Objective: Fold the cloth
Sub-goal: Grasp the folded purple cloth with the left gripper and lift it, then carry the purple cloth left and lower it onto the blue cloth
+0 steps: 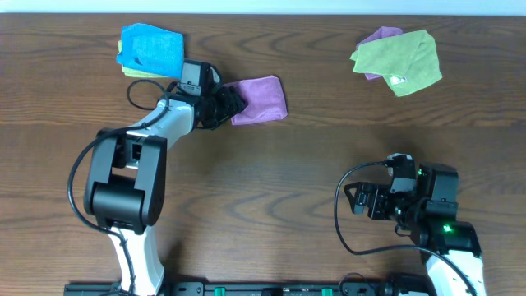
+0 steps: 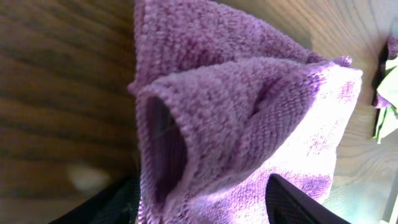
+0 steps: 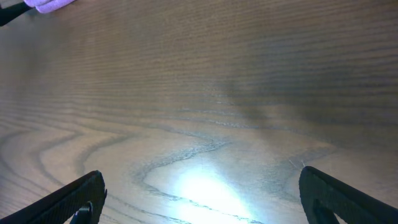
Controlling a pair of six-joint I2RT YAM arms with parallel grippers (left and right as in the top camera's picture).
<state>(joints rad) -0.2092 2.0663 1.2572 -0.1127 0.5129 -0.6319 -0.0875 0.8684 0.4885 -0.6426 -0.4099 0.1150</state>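
Note:
A purple cloth [image 1: 261, 99] lies folded into a small rectangle at the back middle of the table. My left gripper [image 1: 220, 105] is at its left edge. In the left wrist view the purple cloth [image 2: 249, 118] is bunched into a raised fold between the two fingers of the left gripper [image 2: 202, 205], which are still apart and do not yet grip it. My right gripper [image 1: 362, 200] is open and empty above bare wood at the front right. It shows the same in the right wrist view [image 3: 202, 193].
A blue cloth [image 1: 150, 48] lies folded on a yellow-green one at the back left. A green cloth [image 1: 400, 59] lies over another purple one [image 1: 380, 37] at the back right. Cables hang by both arms.

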